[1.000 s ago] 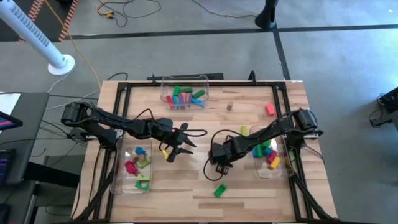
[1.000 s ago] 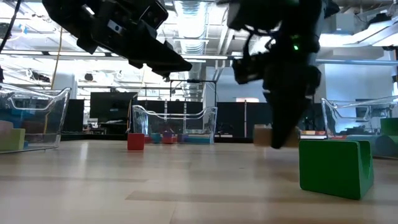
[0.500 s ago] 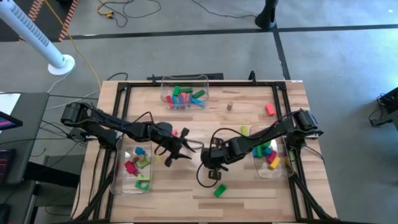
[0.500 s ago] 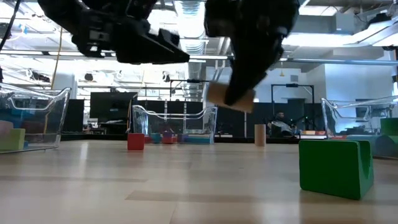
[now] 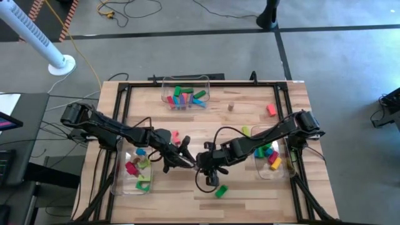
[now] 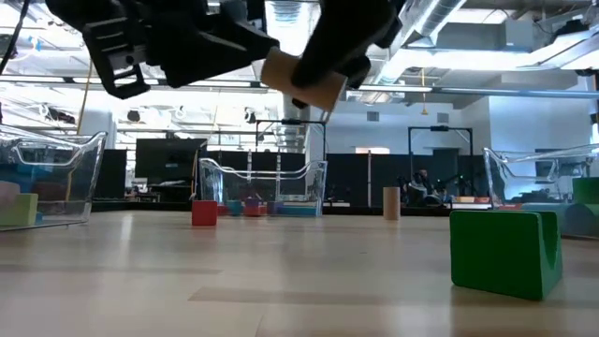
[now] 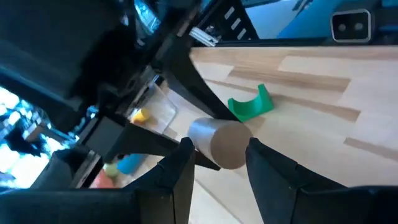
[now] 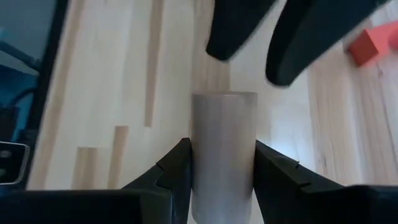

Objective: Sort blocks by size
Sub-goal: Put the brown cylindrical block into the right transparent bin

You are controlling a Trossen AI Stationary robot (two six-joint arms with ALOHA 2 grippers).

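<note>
Both arms meet over the middle of the light wood table (image 5: 244,187), raised above it. The right gripper (image 8: 222,163) has its jaws partly closed on a tan wooden cylinder block (image 8: 222,149), one finger pressed on each side. The left gripper (image 7: 219,163) comes in from the left and its two dark fingers (image 7: 177,168) sit on either side of the same tan cylinder's round end, touching or nearly so; cannot tell if it really grips. In the low view the cylinder (image 6: 301,80) hangs high off the table between the two arms.

On the table near the front, a green arch block (image 5: 220,191) lies alone, just below the grippers. A small red block (image 5: 175,134) sits just beyond the left gripper. Another red block (image 5: 270,109) and a small tan cylinder (image 5: 230,107) lie far right, well apart from each other.

Three clear plastic bins hold coloured blocks: the far bin (image 5: 185,81), the left bin (image 5: 125,187) under the left arm, and the right bin (image 5: 281,172) under the right arm.
</note>
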